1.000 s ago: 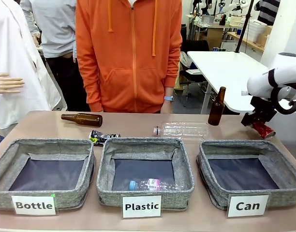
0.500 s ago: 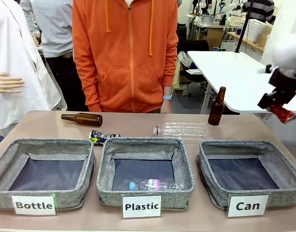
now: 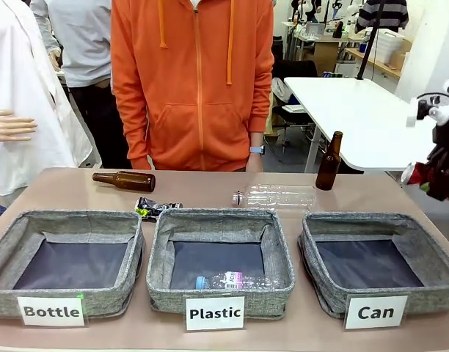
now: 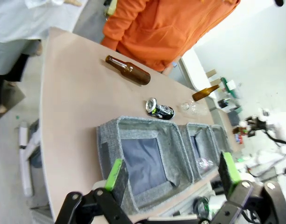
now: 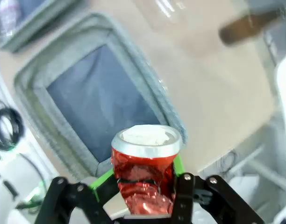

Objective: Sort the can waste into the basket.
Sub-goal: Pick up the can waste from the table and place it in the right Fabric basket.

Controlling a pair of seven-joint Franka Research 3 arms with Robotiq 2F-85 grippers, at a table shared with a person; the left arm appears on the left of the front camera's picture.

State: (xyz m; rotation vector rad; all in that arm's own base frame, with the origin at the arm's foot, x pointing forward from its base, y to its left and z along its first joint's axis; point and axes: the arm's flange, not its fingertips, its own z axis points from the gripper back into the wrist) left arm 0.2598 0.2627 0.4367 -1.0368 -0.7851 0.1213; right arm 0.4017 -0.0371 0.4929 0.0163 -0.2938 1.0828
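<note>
Over the last second the right hand [image 3: 436, 180], shut tight on the crumpled red can [image 3: 421, 174], had lifted it off the table [image 3: 210, 192] and swung it above and just right of the Can basket [image 3: 321, 287], so the pick looked done and only the carry over the opening and the drop remained. The left hand [image 4: 171, 173] hung wide open and empty, and the black can [image 3: 155, 208] lay on the table well left of that basket. The red can was thin dented metal with a round silver top; the basket was soft grey woven fabric with a smooth dark lining.
</note>
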